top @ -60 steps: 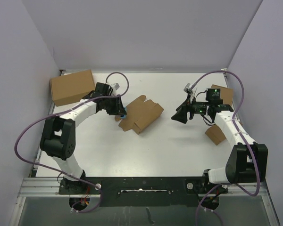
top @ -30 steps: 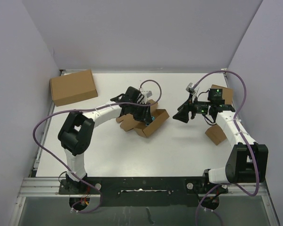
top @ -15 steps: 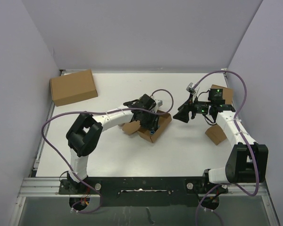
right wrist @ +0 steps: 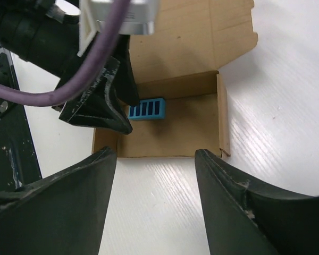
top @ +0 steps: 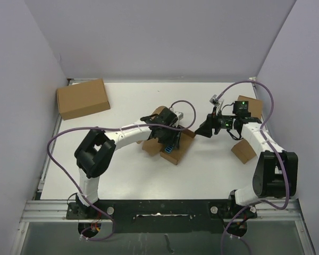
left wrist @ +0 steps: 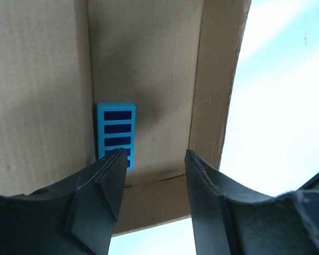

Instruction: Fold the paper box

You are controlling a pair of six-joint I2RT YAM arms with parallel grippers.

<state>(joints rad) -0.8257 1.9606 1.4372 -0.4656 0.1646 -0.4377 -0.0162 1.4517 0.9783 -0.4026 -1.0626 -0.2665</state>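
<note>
Top view: the paper box [top: 185,143] sits half-folded at mid-table, the left tool [top: 170,143] reaching into it and the right tool [top: 204,130] just beside its right end. The bare table [top: 202,175] in front offers room.

Left wrist: the tool's fingers stand moderately apart, gripping nothing, over the box floor beside a raised wall [left wrist: 215,79].

Right wrist: the tool stands part open and empty above the tray; the rear flap [right wrist: 202,37] lies flat. The cardboard is probably light, stiff only between creases, and apt to slide, so grip flaps by their free edges.
</note>
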